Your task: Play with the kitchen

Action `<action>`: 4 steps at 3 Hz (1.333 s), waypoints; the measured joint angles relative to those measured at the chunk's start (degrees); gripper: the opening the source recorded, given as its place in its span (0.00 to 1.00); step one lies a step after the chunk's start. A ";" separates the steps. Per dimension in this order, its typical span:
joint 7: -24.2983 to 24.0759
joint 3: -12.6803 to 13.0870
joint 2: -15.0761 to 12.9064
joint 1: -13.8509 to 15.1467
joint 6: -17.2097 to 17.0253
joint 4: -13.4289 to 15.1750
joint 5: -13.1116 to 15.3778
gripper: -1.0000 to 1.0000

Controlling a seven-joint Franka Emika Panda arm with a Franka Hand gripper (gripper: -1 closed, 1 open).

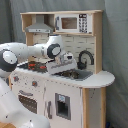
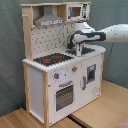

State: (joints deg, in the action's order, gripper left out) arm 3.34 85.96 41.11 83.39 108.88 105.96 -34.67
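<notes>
The kitchen (image 1: 65, 92) (image 2: 60, 80) is a white and light-wood toy unit in both exterior views. It has a black stovetop with red rings (image 1: 33, 65) (image 2: 52, 59), a sink (image 1: 76, 74) (image 2: 89, 50), a black faucet (image 1: 86, 57), a grey hood (image 1: 39, 26) (image 2: 48, 20), a small microwave (image 1: 72, 23) (image 2: 76, 11) and an oven door (image 2: 64, 95). My gripper (image 1: 66, 63) (image 2: 78, 48) points down over the counter between stovetop and sink, close to the sink's edge. Nothing is visibly held.
My white arm comes in from the first exterior view's left (image 1: 15, 52) and from the second exterior view's right (image 2: 112, 34). A grey curtain hangs behind the unit. The kitchen stands on a wooden tabletop (image 2: 100, 112).
</notes>
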 joint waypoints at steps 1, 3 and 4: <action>0.09 0.46 0.00 -0.01 -0.20 -0.46 0.00 1.00; -0.01 0.11 -0.01 0.06 -3.67 -4.43 0.00 0.00; -1.78 -0.59 -0.19 0.06 -7.15 -9.00 0.00 0.00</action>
State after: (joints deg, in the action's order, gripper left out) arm 1.56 85.37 40.92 83.45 101.74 96.96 -34.67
